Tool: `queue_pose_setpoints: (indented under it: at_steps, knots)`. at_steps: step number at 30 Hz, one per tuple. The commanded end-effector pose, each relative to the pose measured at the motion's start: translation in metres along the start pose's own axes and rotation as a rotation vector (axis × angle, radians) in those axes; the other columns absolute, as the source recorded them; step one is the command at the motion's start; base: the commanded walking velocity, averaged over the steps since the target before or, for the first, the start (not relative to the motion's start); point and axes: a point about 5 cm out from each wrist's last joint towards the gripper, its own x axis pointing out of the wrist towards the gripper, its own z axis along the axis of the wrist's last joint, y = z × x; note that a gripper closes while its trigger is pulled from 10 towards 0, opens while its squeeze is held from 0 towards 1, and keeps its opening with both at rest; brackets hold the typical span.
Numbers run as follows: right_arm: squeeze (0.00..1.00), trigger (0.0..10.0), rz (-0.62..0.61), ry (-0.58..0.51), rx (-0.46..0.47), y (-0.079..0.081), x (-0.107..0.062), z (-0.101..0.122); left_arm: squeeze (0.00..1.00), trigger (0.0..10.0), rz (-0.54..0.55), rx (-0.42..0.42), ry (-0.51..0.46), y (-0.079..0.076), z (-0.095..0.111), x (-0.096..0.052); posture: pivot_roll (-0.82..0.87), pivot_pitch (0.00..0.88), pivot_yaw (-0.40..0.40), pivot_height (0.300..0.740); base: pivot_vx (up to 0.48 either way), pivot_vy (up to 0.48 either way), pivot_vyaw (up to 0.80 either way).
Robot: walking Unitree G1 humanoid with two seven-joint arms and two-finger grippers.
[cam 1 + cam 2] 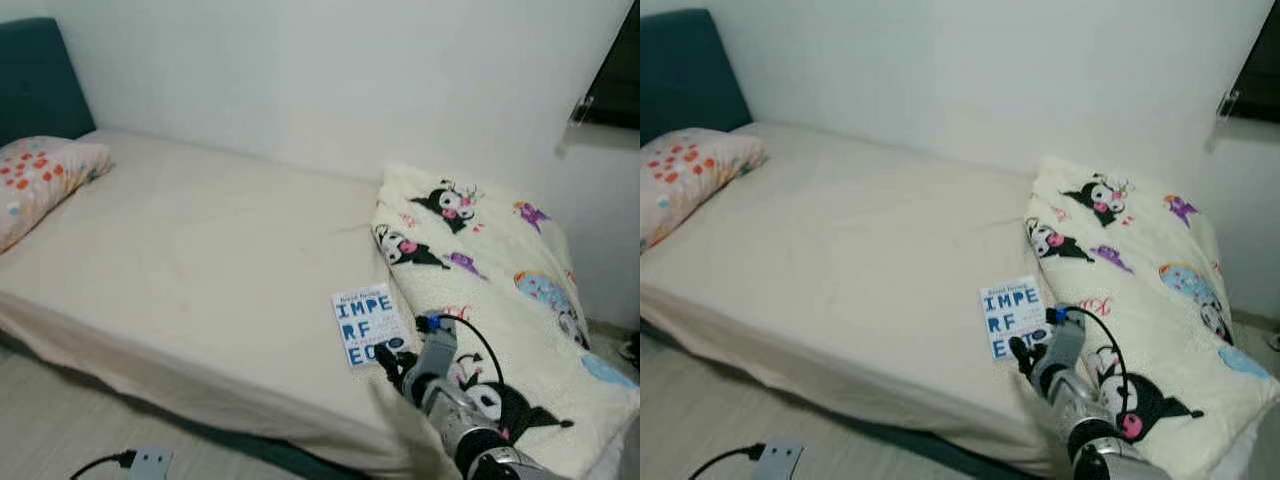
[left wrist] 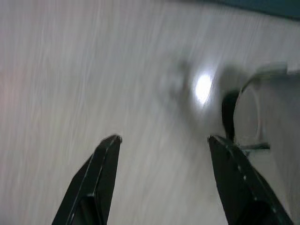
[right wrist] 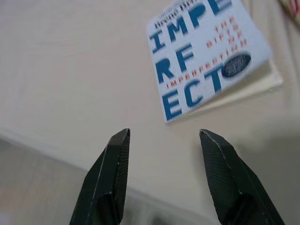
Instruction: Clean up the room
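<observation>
White book (image 1: 367,326) blue lettering; cream blanket (image 1: 500,300) black cartoon characters

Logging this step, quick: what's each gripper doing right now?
Left gripper: open, empty, over the floor.
Right gripper: open, empty, just short of the book on the bed.

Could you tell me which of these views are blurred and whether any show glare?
Left wrist view: streaked with motion blur, one bright glare spot on the floor beyond the open left gripper. Right wrist view: mostly sharp, book lettering readable. Eye views: soft, evenly lit.
</observation>
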Motion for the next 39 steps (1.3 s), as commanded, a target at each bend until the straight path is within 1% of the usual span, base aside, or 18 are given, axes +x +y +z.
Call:
queue_pose_setpoints:
  at_steps: [1, 2, 3, 7, 8, 9, 15, 18, 19, 22, 23, 25, 26, 27, 31, 32, 35, 39]
  knots:
    - [0.00, 10.0, -0.012, -0.014, 0.036, -0.003, 0.000, 0.003, 0.00, 10.0, -0.009, 0.005, -0.029, -0.003, 0.006, 0.000, -0.08, 0.000, -0.019, 0.605, 0.000, 0.000, 0.00]
    - [0.00, 10.0, -0.032, -0.046, 0.107, -0.006, -0.001, 0.008, 0.00, 10.0, 0.003, 0.003, -0.082, 0.000, 0.022, 0.002, -0.07, 0.000, -0.014, 0.595, 0.000, 0.000, 0.00]
    - [0.00, 10.0, -0.040, -0.058, 0.141, -0.007, -0.001, 0.011, 0.00, 10.0, 0.005, 0.000, -0.098, 0.001, 0.028, 0.002, -0.07, 0.000, -0.014, 0.590, 0.000, 0.000, 0.00]
    - [0.00, 10.0, -0.056, -0.091, 0.215, -0.009, 0.000, 0.017, 0.00, 10.0, 0.011, 0.005, -0.131, 0.005, 0.038, 0.003, -0.06, 0.000, 0.004, 0.580, 0.000, 0.000, 0.00]
    - [0.00, 10.0, -0.069, -0.120, 0.278, -0.008, 0.001, 0.023, 0.00, 10.0, 0.017, 0.019, -0.153, 0.010, 0.042, 0.003, -0.05, 0.000, 0.014, 0.570, 0.000, 0.000, 0.00]
    - [0.00, 10.0, -0.071, -0.125, 0.294, -0.008, 0.002, 0.024, 0.00, 10.0, 0.019, 0.025, -0.156, 0.012, 0.042, 0.002, -0.04, 0.000, 0.022, 0.565, 0.000, 0.000, 0.00]
    - [0.00, 10.0, -0.052, -0.125, 0.314, 0.001, 0.005, 0.022, 0.00, 10.0, 0.038, 0.075, -0.161, 0.022, 0.037, 0.001, -0.01, 0.000, 0.047, 0.550, 0.000, 0.000, 0.00]
    - [0.00, 10.0, 0.000, -0.142, 0.324, 0.015, 0.010, 0.026, 0.00, 10.0, 0.063, 0.129, -0.172, 0.035, 0.031, -0.001, 0.03, 0.000, 0.064, 0.550, 0.000, 0.000, 0.00]
    - [0.00, 10.0, 0.000, -0.142, 0.324, 0.015, 0.010, 0.026, 0.00, 10.0, 0.063, 0.129, -0.172, 0.035, 0.031, -0.001, 0.03, 0.000, 0.064, 0.550, 0.000, 0.000, 0.00]
    - [0.00, 10.0, 0.082, -0.161, 0.339, 0.031, 0.014, 0.033, 0.00, 10.0, 0.083, 0.157, -0.189, 0.048, 0.026, -0.003, 0.05, 0.000, 0.076, 0.550, 0.000, 0.000, 0.00]
    - [0.38, 10.0, 0.132, -0.178, 0.344, 0.039, 0.016, 0.036, 0.00, 10.0, 0.088, 0.172, -0.196, 0.054, 0.022, -0.005, 0.08, 0.000, 0.093, 0.550, 0.000, 0.000, 0.00]
    - [0.38, 10.0, 0.164, -0.191, 0.348, 0.044, 0.017, 0.037, 0.00, 10.0, 0.091, 0.182, -0.201, 0.057, 0.020, -0.006, 0.08, 0.000, 0.093, 0.550, 0.000, 0.000, 0.00]
    - [1.00, 10.0, 0.200, -0.195, 0.344, 0.052, 0.018, 0.039, 0.00, 10.0, 0.092, 0.199, -0.211, 0.062, 0.017, -0.008, 0.10, 0.020, 0.105, 0.550, 0.000, 0.000, 0.00]
    - [1.00, 10.0, 0.223, -0.195, 0.341, 0.057, 0.019, 0.040, 0.00, 10.0, 0.092, 0.210, -0.217, 0.065, 0.016, -0.010, 0.10, 0.020, 0.105, 0.550, 0.000, 0.000, 0.00]
    - [1.00, 10.0, 0.216, -0.193, 0.344, 0.060, 0.020, 0.040, 0.00, 10.0, 0.085, 0.233, -0.225, 0.068, 0.013, -0.011, 0.11, 0.049, 0.118, 0.550, 0.000, 0.000, 0.00]
    - [1.00, 10.0, 0.174, -0.174, 0.356, 0.064, 0.022, 0.038, 0.00, 10.0, 0.067, 0.300, -0.248, 0.074, 0.009, -0.017, 0.12, 0.098, 0.135, 0.550, 0.000, 0.000, 0.00]
    - [1.00, 10.0, 0.155, -0.163, 0.361, 0.066, 0.023, 0.037, 0.00, 10.0, 0.058, 0.333, -0.258, 0.075, 0.008, -0.019, 0.12, 0.098, 0.135, 0.550, 0.000, 0.000, 0.00]
    - [1.00, 10.0, 0.057, -0.128, 0.417, 0.067, 0.025, 0.027, 0.00, 10.0, 0.067, 0.384, -0.284, 0.098, 0.010, -0.030, 0.15, 0.155, 0.162, 0.550, 0.000, 0.000, 0.00]
